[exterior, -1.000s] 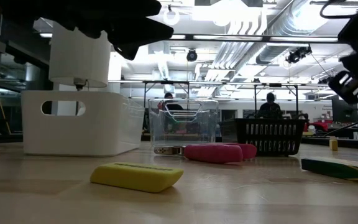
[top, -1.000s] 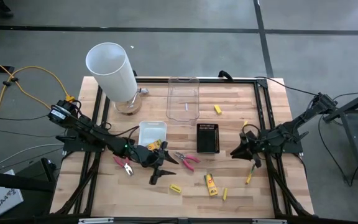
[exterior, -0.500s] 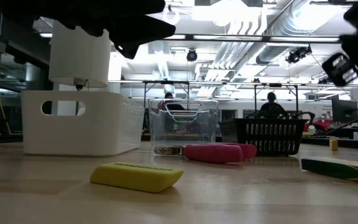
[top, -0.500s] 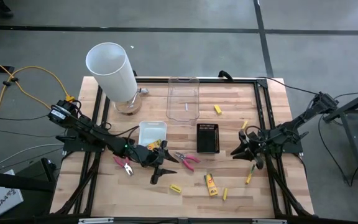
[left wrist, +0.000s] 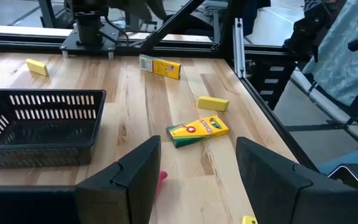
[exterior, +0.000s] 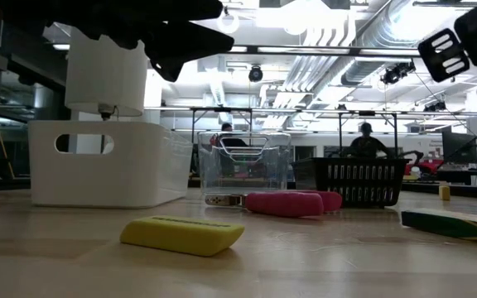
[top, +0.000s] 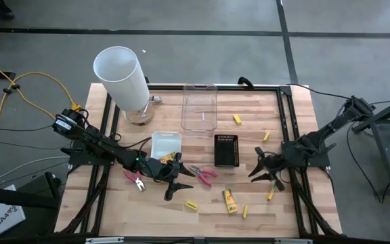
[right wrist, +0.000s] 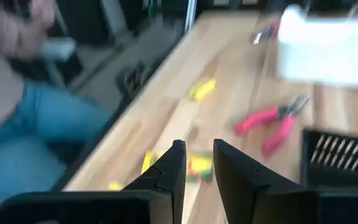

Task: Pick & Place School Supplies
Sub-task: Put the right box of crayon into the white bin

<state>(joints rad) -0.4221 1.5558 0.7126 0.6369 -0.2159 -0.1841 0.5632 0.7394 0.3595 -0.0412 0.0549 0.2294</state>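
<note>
School supplies lie scattered near the black tray [top: 226, 150]: pink pliers [top: 204, 174] just left, a yellow pack [top: 229, 200] below. Right gripper [top: 260, 169] hovers right of it, empty, fingers slightly parted. Left gripper [top: 176, 180] hangs left, spread wide.

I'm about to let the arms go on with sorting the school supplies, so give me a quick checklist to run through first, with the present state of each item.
1. Left end effector open and empty: ok; it hangs over the table beside the pink pliers.
2. Right end effector empty: ok; nothing shows between its fingers in its wrist view, which stand a little apart.
3. Crayon pack free to grasp: ok; it lies flat on bare wood, apart from its neighbours.
4. Black basket clear of the arms: ok.
5. White tray reachable: ok, next to the left arm.
6. Person beside the table edge: not ok; a person in jeans shows close in the right wrist view.
</note>
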